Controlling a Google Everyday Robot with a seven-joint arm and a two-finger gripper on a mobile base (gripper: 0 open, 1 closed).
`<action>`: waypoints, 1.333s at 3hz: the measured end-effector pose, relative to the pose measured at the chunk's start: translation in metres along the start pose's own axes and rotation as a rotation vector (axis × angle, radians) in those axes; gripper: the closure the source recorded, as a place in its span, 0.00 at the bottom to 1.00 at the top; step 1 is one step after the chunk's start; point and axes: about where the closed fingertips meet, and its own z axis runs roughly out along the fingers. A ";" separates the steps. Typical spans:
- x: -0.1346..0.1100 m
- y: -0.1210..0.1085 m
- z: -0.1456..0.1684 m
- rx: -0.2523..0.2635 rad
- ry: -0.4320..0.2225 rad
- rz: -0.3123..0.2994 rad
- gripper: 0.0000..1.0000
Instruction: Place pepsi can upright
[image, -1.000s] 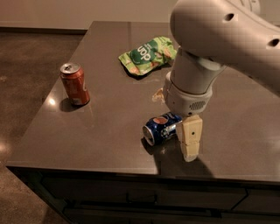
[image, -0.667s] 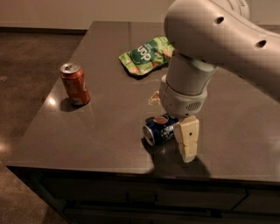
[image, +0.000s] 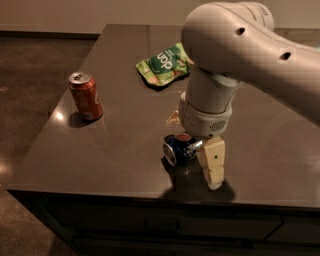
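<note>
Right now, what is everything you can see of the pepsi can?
The pepsi can is a small dark-blue metal can with a silver end and a bit of red on top. It lies on its side near the front edge of the dark table, its end facing front-left. The end effector hangs directly over it and hides its right part; whether it touches the can is unclear.

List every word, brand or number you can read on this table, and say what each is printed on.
"uop": big white letters on the green bag; its small print is blurred.
On the red can: lettering too blurred to read.
On the pepsi can, lying under the gripper: no readable words.
</note>
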 end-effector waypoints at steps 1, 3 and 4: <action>-0.002 0.000 0.004 -0.014 0.008 0.005 0.15; -0.001 -0.002 -0.003 -0.025 -0.012 0.057 0.70; 0.002 -0.008 -0.021 -0.017 -0.064 0.107 0.93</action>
